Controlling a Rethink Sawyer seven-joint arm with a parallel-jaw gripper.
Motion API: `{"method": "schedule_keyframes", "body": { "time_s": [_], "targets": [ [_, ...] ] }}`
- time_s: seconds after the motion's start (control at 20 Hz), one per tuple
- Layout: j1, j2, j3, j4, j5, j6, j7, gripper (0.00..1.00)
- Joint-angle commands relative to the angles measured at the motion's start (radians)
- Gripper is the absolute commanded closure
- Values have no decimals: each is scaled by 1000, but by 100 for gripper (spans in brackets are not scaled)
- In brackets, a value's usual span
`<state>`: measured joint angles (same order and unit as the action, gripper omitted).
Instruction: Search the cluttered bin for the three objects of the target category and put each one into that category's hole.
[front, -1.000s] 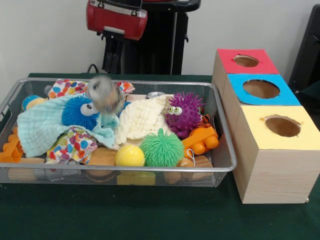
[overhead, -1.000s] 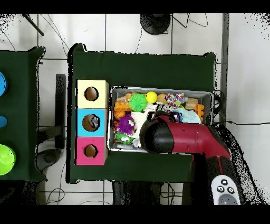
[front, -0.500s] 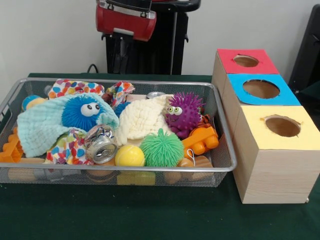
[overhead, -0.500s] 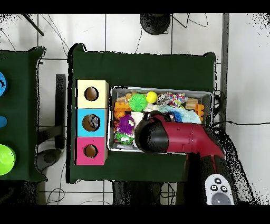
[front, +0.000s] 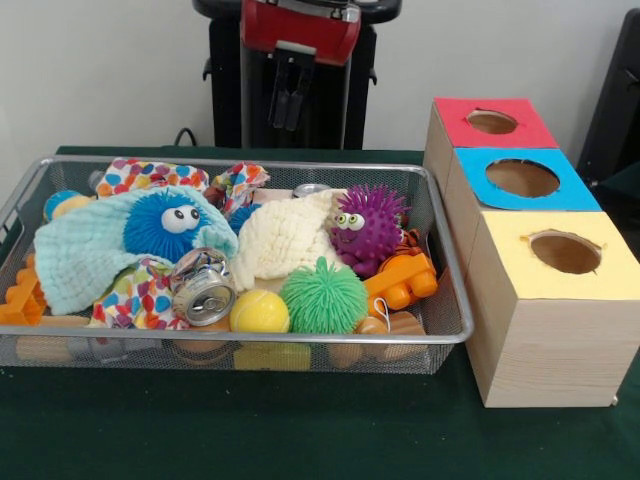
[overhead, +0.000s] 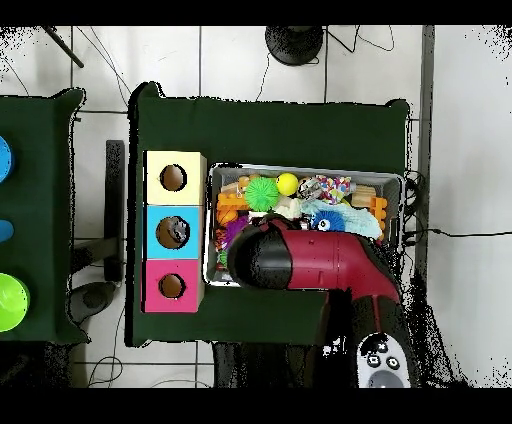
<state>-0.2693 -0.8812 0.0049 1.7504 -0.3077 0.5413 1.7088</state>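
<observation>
A dented can (front: 203, 287) is seen lying on its side at the bin's (front: 452, 300) 7 o'clock, beside a yellow ball (front: 259, 311). The blue hole (front: 522, 177) lies at 3 o'clock. The claw (front: 284, 108) hangs above; its opening cannot be told. No writing is legible.

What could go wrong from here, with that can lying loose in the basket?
The can lies on its side among cloths beside the yellow ball, so it may roll or snag fabric in a grasp. The gripper hangs high above the basket, far from the blue hole. A second can sits half hidden.
</observation>
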Motion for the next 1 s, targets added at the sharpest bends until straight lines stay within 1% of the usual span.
{"method": "schedule_keyframes", "body": {
  "time_s": [0.05, 0.2, 0.35, 0.55, 1.0],
  "targets": [
    [-24, 59, -1, -25, 40, 36, 147, 100],
    [-45, 101, 12, -36, 50, -19, 152, 100],
    [-65, 113, 33, -23, 76, -40, 150, 100],
    [-64, 119, 36, -24, 92, -40, 147, 100],
    [-60, 131, 32, -40, 87, -44, 141, 100]
  ]
}}
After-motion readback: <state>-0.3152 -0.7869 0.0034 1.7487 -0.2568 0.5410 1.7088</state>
